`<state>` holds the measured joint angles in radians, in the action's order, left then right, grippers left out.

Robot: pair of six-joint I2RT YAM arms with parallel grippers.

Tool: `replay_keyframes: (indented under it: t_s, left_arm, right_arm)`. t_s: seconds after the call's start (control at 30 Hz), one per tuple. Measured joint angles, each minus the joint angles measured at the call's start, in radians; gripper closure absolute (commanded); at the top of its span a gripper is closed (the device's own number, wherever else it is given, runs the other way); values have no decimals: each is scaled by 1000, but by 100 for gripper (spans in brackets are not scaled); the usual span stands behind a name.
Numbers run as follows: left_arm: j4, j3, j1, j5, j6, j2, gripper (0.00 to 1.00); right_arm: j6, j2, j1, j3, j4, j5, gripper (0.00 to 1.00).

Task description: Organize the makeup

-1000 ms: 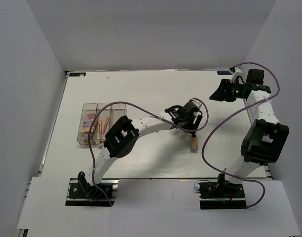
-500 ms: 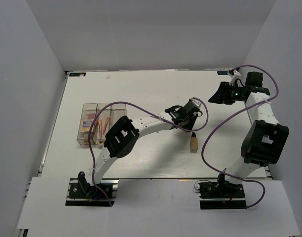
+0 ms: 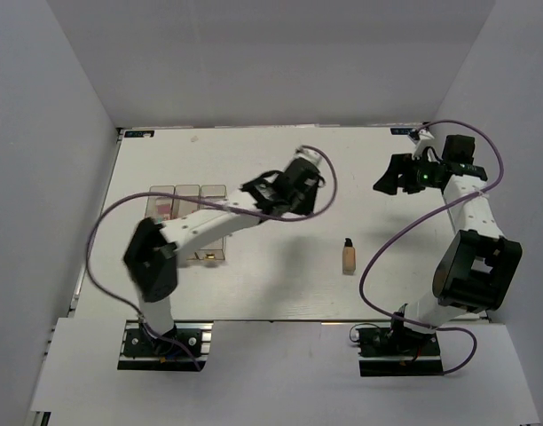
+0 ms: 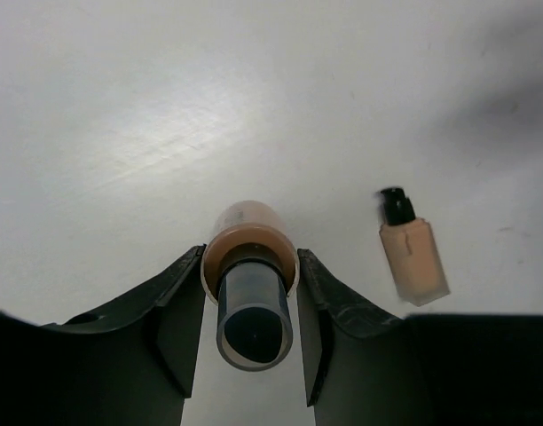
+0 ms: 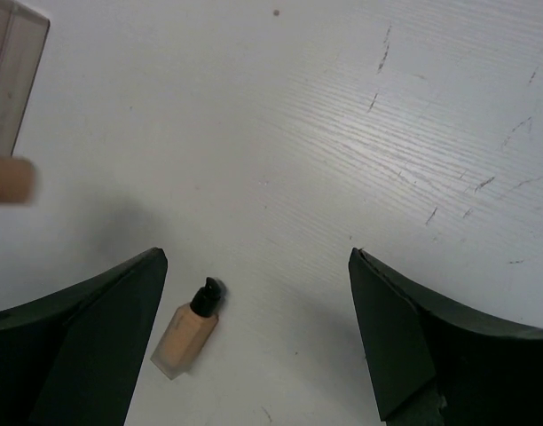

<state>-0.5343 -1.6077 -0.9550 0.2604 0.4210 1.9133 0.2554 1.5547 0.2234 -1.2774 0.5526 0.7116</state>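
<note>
Swung from mid-desk toward the box (image 3: 165, 192), my left pincer (image 4: 251, 264) pinches a bottle (image 4: 249, 241) at its shoulder, cap toward the wrist camera. I judge that grip suits lowering it into a compartment. A second bottle (image 3: 348, 256) lies flat on the desk (image 3: 254, 151), clear of both arms, probably next. My right pincer (image 5: 258, 257) is spread wide and holds nothing, keeping aside.
</note>
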Motion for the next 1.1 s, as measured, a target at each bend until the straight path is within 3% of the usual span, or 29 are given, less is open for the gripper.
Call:
replay_keyframes:
  t_s: [0.2, 0.33, 0.53, 0.77, 0.87, 0.9, 0.93, 1.1]
  left_arm:
    - [-89, 80, 171, 109, 40, -386, 90]
    - [-158, 187, 295, 170, 61, -510, 90]
    - [-240, 346, 406, 169, 76, -430, 89]
    - [-223, 348, 528, 165, 63, -279, 89]
    - [-195, 341, 570, 139, 48, -233, 81]
    - [-189, 336, 579, 132, 42, -219, 75]
    - [-183, 328, 588, 122, 35, -203, 60]
    - [-158, 300, 606, 82, 14, -149, 37]
  right_arm:
    - [69, -10, -10, 81, 14, 32, 11]
    - [102, -10, -36, 109, 29, 36, 11]
    - [175, -5, -103, 109, 98, 33, 11]
    - [206, 13, -147, 109, 169, 0, 11]
    - [208, 13, -156, 115, 173, -10, 11]
    - [208, 13, -158, 119, 176, -13, 11]
    - [209, 13, -160, 124, 177, -18, 11]
    - [214, 13, -167, 130, 186, -37, 11]
